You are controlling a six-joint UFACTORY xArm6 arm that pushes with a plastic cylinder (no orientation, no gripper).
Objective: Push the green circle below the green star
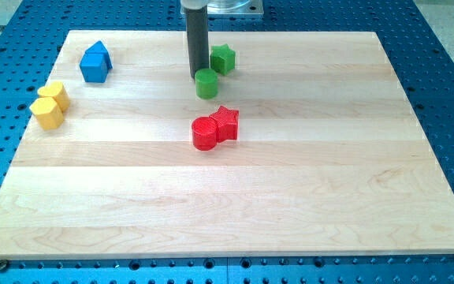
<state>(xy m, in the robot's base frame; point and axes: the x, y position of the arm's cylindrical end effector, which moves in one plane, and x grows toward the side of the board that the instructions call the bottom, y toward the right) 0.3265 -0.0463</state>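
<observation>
The green circle (206,83) sits on the wooden board near the view's top centre. The green star (223,58) lies just up and to the right of it, a small gap apart. My tip (196,76) comes down from the view's top and stands right at the green circle's upper left edge, touching or nearly touching it. The rod hides a strip of board to the left of the green star.
A red circle (204,133) and a red star (226,121) touch each other below the green circle. A blue cube and a blue triangle behind it sit at the upper left. Two yellow blocks (54,95) (47,113) lie by the left edge of the board (235,213).
</observation>
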